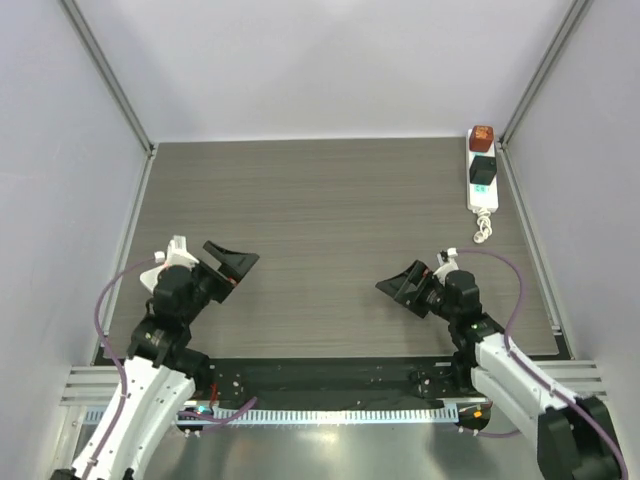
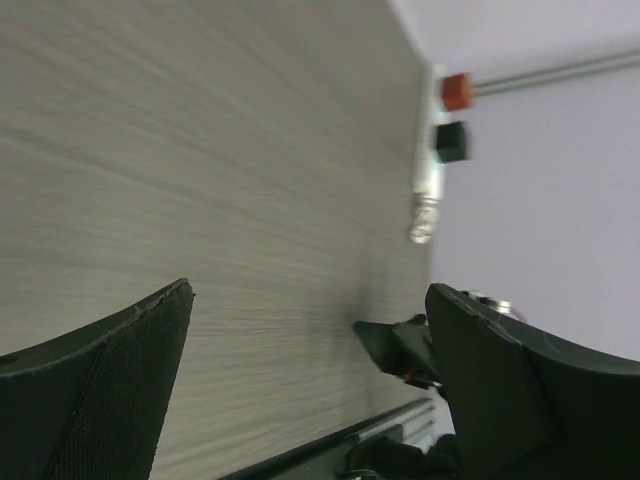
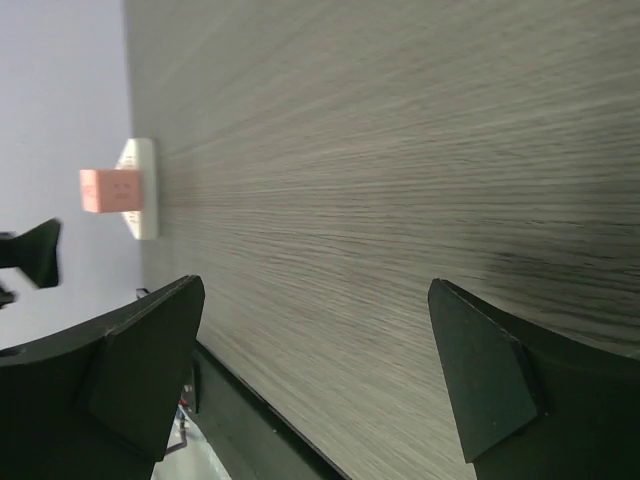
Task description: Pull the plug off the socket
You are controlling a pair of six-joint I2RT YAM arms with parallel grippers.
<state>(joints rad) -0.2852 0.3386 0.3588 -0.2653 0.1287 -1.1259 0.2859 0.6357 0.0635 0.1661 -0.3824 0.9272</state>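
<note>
The socket (image 1: 482, 197) lies far right — well beyond both parted jaws.

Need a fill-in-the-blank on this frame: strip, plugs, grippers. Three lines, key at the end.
1. The power strip lies at the far ___ corner of the table.
2. Of its two plugs, the red plug sits farther from the arms than the ___ one.
3. The left gripper and right gripper both stand ___, holding nothing.
Missing words: right; black; open.
</note>
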